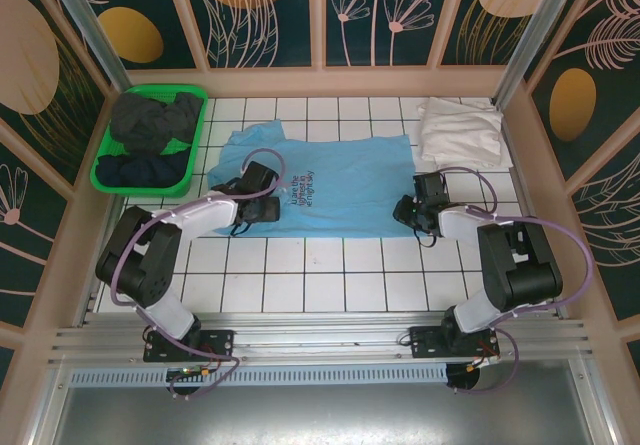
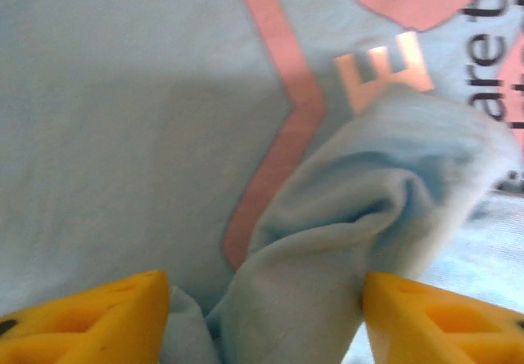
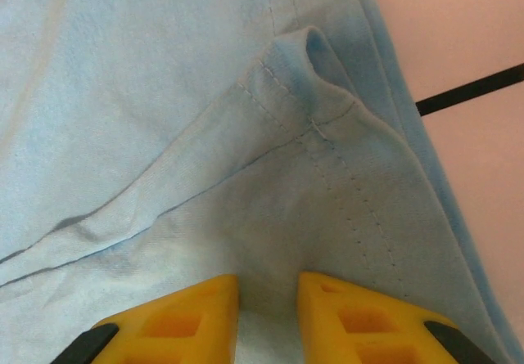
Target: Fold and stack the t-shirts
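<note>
Blue shirt flat at mid-table, long axis left to right, near edge right under both arms. Right gripper nearly closed, empty over the cloth near the hem at the right end. Left gripper spread wide around a loose bunch of cloth at the left end, not clamped. Likely needs that grip closed before folding away from the bases. White shirt just beyond the right end, basket of dark shirts far left; both seemingly off the fold's path.

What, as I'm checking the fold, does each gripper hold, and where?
Right gripper holds nothing, over the light blue t-shirt near its hemmed edge; left gripper stands open astride a bunched fold.
</note>
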Tool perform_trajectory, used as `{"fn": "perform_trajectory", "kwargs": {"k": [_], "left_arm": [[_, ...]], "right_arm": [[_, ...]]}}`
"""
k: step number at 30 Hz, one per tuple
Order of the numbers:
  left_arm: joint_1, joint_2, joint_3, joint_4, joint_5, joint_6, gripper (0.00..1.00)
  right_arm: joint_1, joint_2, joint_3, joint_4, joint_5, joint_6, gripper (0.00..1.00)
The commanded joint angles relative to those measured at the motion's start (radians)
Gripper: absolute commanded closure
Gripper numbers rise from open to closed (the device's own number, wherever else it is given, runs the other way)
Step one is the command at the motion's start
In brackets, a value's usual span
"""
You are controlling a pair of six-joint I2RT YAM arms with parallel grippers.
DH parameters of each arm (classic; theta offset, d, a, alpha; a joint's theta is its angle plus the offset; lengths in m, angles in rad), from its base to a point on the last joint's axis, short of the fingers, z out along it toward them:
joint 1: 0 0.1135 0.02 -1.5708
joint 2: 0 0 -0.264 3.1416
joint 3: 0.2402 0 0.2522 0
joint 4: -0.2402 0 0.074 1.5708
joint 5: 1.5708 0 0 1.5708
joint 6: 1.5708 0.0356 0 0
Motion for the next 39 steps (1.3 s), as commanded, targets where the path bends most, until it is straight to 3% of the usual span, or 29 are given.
{"fn": "perform_trajectory", "kwargs": {"k": [1,5,7,10,13,17,26,31,37,39], "left_arm": [[0.004,-0.037,0.034,-0.032,-0.124,-0.009,0.23],[0.004,0.000,0.107,-0.062,-0.150,0.015,0.21],[0.005,0.018,0.121,-0.063,-0.145,0.020,0.26],[0.006,0.029,0.124,-0.062,-0.145,0.020,0.44],[0.007,0.033,0.124,-0.058,-0.139,0.020,0.49],[0.017,0.049,0.124,-0.062,-0.154,0.028,0.44],[0.106,0.193,0.266,-0.090,-0.193,0.174,0.47],[0.113,0.248,0.301,-0.089,-0.054,0.249,0.58],[0.116,0.279,0.313,-0.107,0.013,0.287,0.54],[0.121,0.300,0.330,-0.120,0.013,0.292,0.58]], "right_arm": [[-0.003,0.029,-0.005,-0.009,-0.016,-0.019,0.73],[-0.002,0.020,-0.006,-0.017,-0.008,-0.023,0.73],[-0.003,0.014,-0.013,-0.018,-0.003,-0.025,0.73],[-0.006,0.009,-0.019,-0.027,0.007,-0.029,0.73],[-0.009,0.004,-0.022,-0.030,0.006,-0.032,0.73],[-0.011,0.000,-0.021,-0.028,0.003,-0.035,0.73],[-0.010,0.002,-0.030,-0.009,-0.017,-0.029,0.73],[-0.012,-0.003,-0.043,-0.008,-0.008,-0.027,0.73],[-0.017,0.004,-0.048,-0.002,-0.011,-0.028,0.74],[-0.016,0.005,-0.048,0.002,-0.016,-0.027,0.73]]}}
